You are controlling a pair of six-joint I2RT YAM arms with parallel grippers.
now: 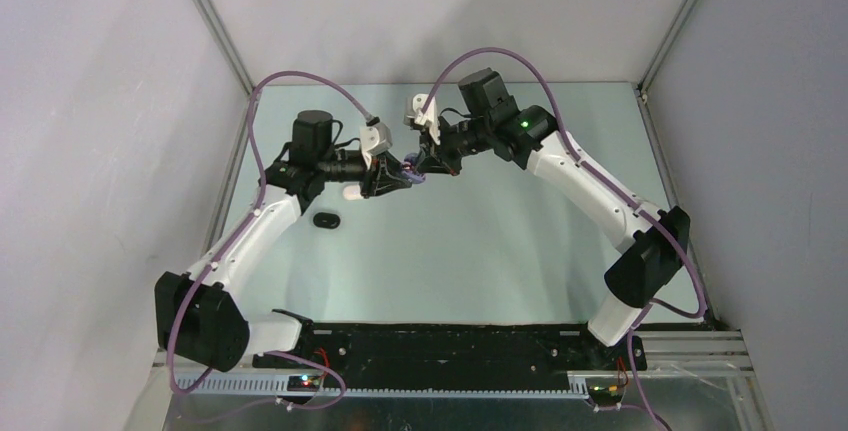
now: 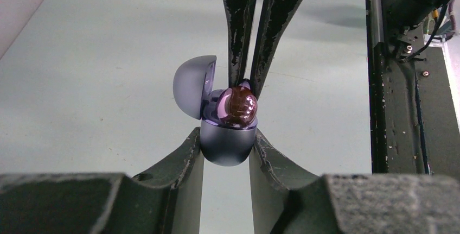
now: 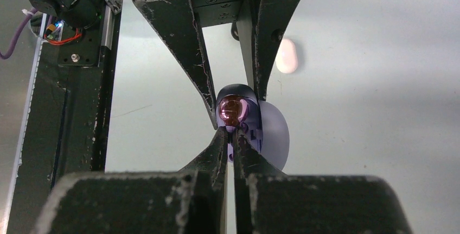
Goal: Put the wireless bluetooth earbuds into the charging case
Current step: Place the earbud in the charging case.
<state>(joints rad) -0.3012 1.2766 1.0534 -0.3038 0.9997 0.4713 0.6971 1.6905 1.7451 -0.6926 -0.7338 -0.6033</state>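
My left gripper [image 1: 398, 175] [image 2: 227, 139] is shut on the lavender charging case [image 2: 228, 146] and holds it above the table with its lid [image 2: 193, 84] open. A glossy lavender-purple earbud [image 2: 238, 106] [image 3: 232, 110] sits at the case's mouth. My right gripper [image 1: 424, 167] [image 3: 232, 136] meets it from the opposite side and is shut on the earbud's edge; its fingers [image 2: 244, 33] come down from the top of the left wrist view. The case lid [image 3: 275, 131] shows behind the right fingers. The other earbuds are out of view.
A black oval case [image 1: 325, 219] lies on the table to the left of the grippers. A white oval case [image 1: 352, 192] [image 3: 286, 56] lies under the left arm. The black base rail [image 1: 450, 346] runs along the near edge.
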